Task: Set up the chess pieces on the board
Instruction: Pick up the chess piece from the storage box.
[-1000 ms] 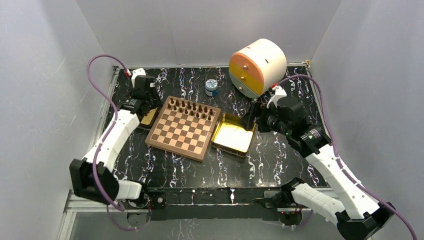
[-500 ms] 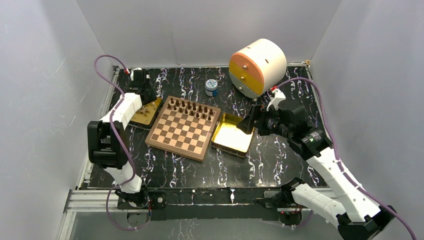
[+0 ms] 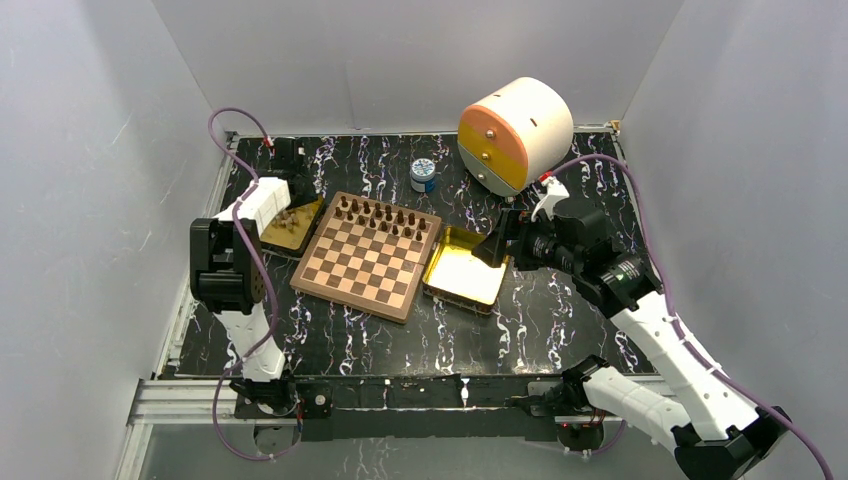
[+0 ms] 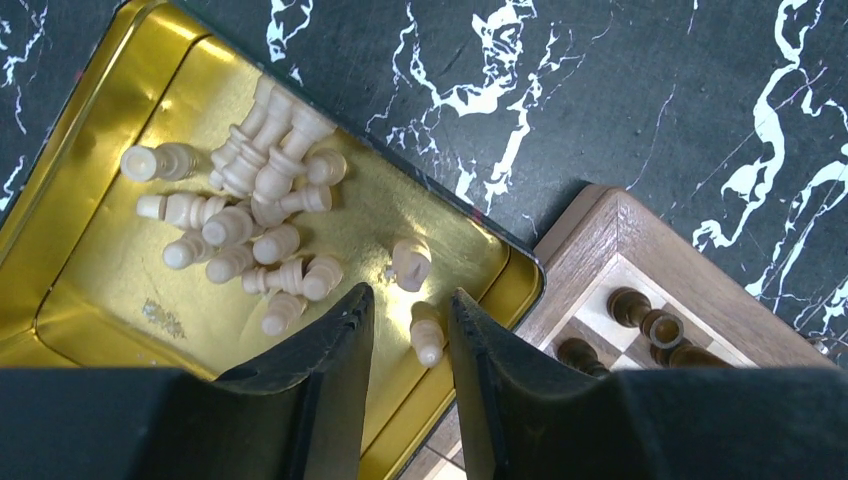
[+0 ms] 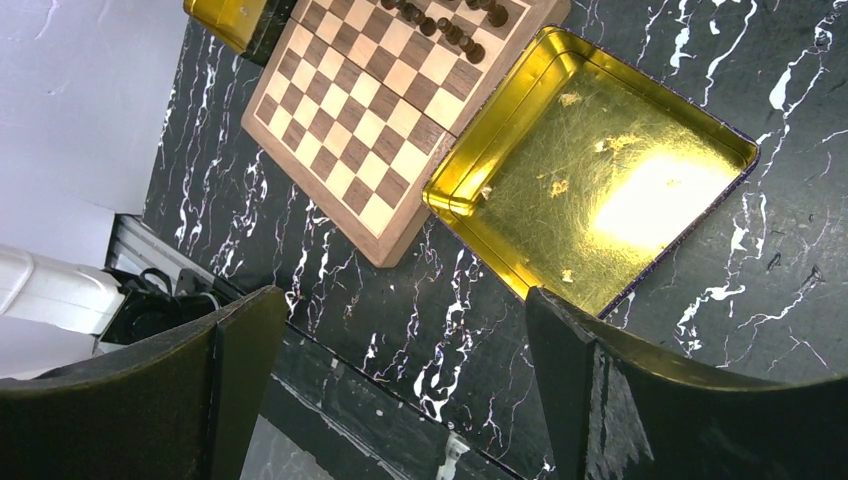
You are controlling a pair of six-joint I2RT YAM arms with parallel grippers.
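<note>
The board (image 3: 362,268) lies mid-table, with dark chess pieces (image 3: 385,215) standing on its far two rows. Left of it, a gold tray (image 4: 100,270) holds several pale chess pieces (image 4: 250,215) in a heap. My left gripper (image 4: 408,293) hangs low over that tray's corner beside the board's rim (image 4: 590,250). Its jaws are partly apart, and a standing pale pawn (image 4: 428,335) sits between them nearer the right finger, with a gap on the left. My right gripper (image 5: 400,300) is wide open and holds nothing, above the table near the empty gold tray (image 5: 600,190).
A white, orange and yellow drum (image 3: 515,133) stands at the back right, with a small blue-and-white jar (image 3: 424,175) to its left. The empty tray (image 3: 467,267) touches the board's right side. Grey walls close in the table on three sides.
The left arm came down low over the tray of pale pieces. Its jaws narrowed around a pale pawn. The right gripper barely moved.
</note>
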